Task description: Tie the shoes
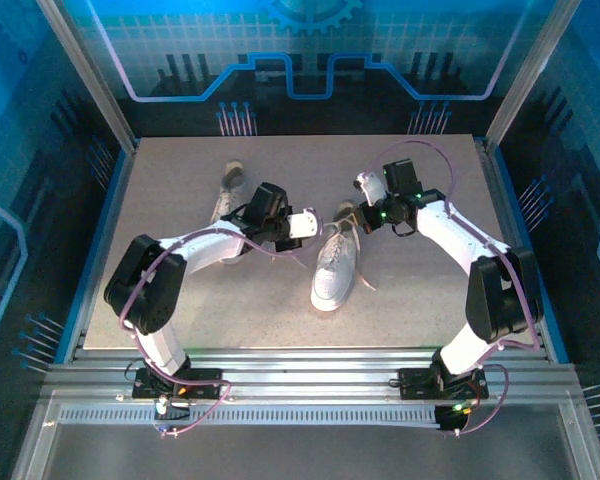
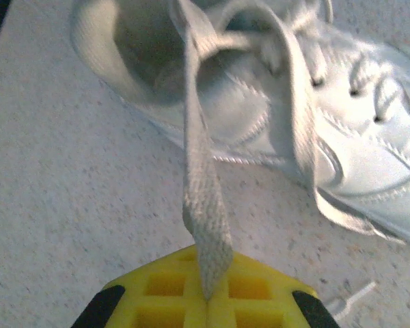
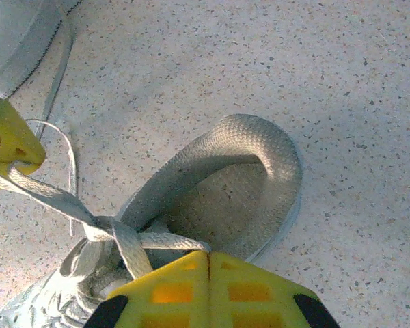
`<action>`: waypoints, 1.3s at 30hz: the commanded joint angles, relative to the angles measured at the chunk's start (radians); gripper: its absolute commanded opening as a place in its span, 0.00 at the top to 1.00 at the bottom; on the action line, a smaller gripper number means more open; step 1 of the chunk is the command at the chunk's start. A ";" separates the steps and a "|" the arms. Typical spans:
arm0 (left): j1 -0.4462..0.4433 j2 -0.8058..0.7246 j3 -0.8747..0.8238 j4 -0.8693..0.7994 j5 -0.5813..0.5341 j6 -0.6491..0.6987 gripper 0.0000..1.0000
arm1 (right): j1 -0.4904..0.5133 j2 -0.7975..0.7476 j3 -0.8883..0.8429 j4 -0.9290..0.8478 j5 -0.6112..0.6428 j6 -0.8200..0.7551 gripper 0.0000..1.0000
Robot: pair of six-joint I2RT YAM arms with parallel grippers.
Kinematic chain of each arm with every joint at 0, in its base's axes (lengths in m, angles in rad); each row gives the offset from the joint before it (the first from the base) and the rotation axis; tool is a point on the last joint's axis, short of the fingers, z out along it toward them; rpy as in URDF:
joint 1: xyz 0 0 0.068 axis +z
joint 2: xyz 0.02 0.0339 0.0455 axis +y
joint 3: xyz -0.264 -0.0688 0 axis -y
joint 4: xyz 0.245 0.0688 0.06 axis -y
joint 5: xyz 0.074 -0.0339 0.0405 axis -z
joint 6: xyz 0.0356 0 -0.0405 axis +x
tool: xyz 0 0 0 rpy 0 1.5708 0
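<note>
At the near shoe (image 1: 335, 268), left claw (image 2: 208, 301) pinches one lace (image 2: 203, 205) taut; right claw (image 3: 208, 263) is clamped on the other lace (image 3: 167, 240).

No word, number or brand can be read from where I stand; the nearest thing to a sign is a pale blue gear outline (image 1: 315, 12) drawn on the back wall (image 1: 180, 40) at twelve o'clock, above angular circuit-like lines (image 1: 280, 75).
</note>
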State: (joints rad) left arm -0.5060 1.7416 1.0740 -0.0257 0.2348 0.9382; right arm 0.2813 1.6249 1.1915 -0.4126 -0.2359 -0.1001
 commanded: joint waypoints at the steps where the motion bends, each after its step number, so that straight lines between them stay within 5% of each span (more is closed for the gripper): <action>1: -0.004 -0.046 -0.016 -0.073 -0.033 -0.045 1.00 | 0.007 -0.038 -0.007 -0.032 0.029 0.021 1.00; 22: -0.267 -0.066 0.100 -0.164 -0.090 -0.597 1.00 | 0.109 0.157 0.206 -0.023 -0.127 -0.015 1.00; 39: -0.394 0.150 0.201 -0.081 -0.067 -0.783 1.00 | 0.115 0.233 0.291 -0.018 -0.193 -0.026 1.00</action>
State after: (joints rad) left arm -0.8951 1.8702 1.2354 -0.1452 0.1501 0.2070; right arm 0.3817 1.8397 1.4487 -0.4335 -0.3893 -0.1101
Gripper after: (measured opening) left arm 0.050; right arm 0.040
